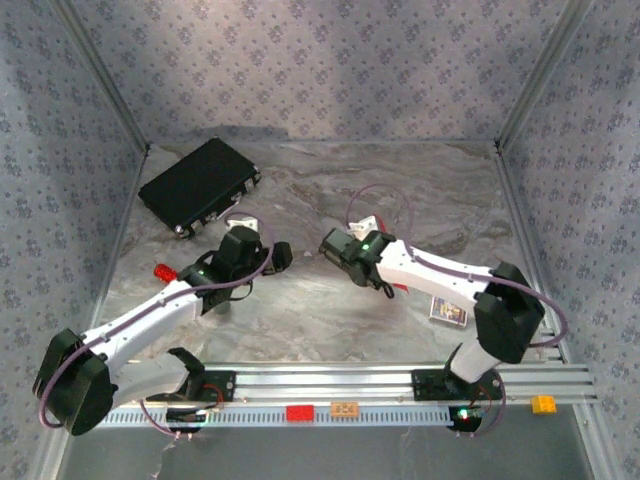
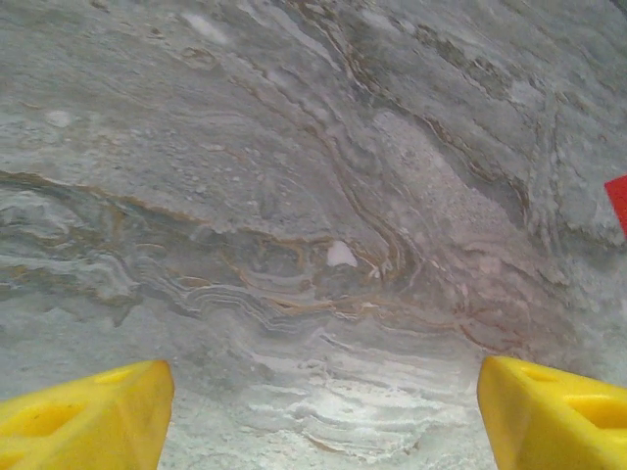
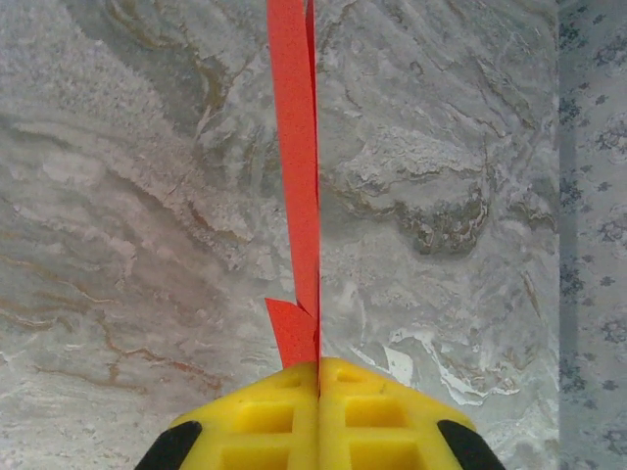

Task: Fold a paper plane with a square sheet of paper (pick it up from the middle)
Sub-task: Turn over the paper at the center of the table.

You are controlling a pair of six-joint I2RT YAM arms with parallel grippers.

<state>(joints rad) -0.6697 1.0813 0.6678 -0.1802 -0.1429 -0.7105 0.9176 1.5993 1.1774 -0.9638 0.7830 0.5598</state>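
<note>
grey marbled tabletop (image 1: 320,320) lies inside a booth with patterned walls. the right pincer (image 3: 318,370), its yellow fingers pressed together at the bottom centre of the right wrist view, pinches the folded red paper (image 3: 297,147). the paper stands edge-on as a thin strip running from the fingers straight up to the top of the frame, with a small flap poking out to the left just above the grip. the left pincer (image 2: 323,392) is spread wide, its yellow fingers in the two lower corners of the left wrist view with only bare table between them. a red sliver (image 2: 618,203) at the right edge of that view is probably the same paper, well apart from those fingers. the folding looks far along, with a late crease in hand. the next move likely calls for the left pincer to come across and take the free end.
</note>
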